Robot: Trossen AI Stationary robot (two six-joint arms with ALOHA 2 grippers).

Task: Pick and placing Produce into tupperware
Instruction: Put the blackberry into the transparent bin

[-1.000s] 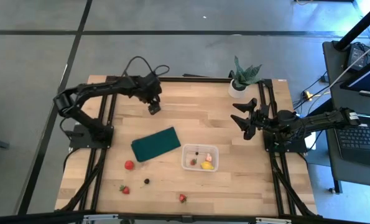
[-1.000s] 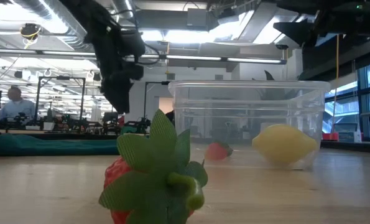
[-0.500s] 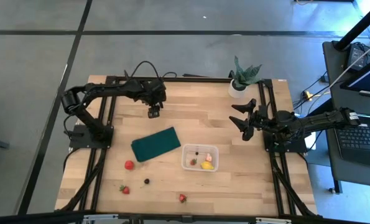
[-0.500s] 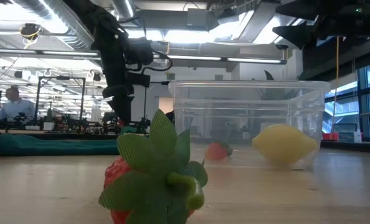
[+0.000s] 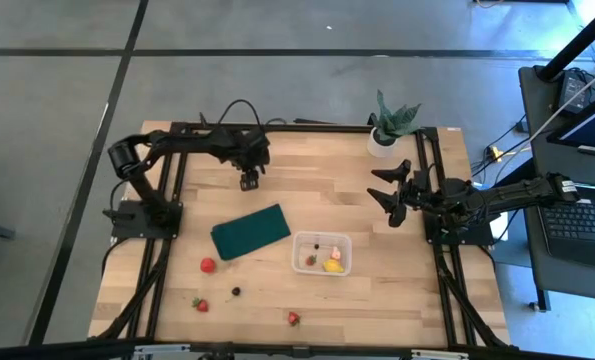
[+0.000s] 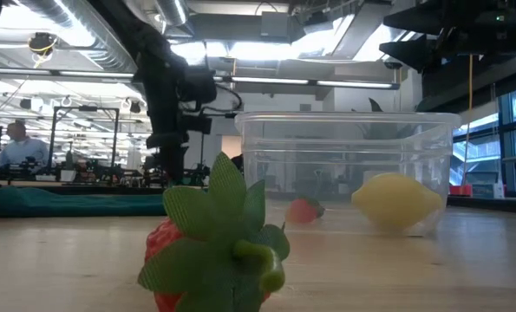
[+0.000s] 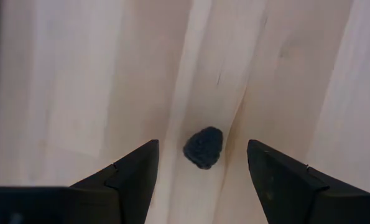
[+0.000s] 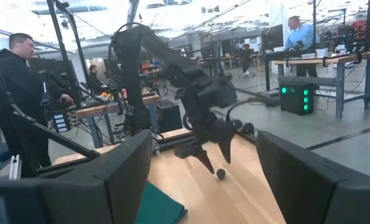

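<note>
One dark berry (image 7: 204,147) lies on the bare tabletop (image 5: 317,190) at the far side, well apart from the tupperware (image 5: 322,253), and that is why the left gripper (image 5: 248,180) hangs there: its jaws are spread and point down, with the berry between them and untouched. The left arm reaches along the far edge, its wrist bent down over the spot.

The tupperware sits near the middle, just beside a dark green pad (image 5: 250,231), and already holds a yellow fruit (image 5: 332,266) and a strawberry (image 5: 311,261). More produce waits nearer the front: a red round fruit (image 5: 208,265), two strawberries (image 5: 200,304) and another dark berry (image 5: 236,291).

The right gripper (image 5: 391,196), jaws spread and empty, waits above the tabletop's right side, stretched level toward the middle.
</note>
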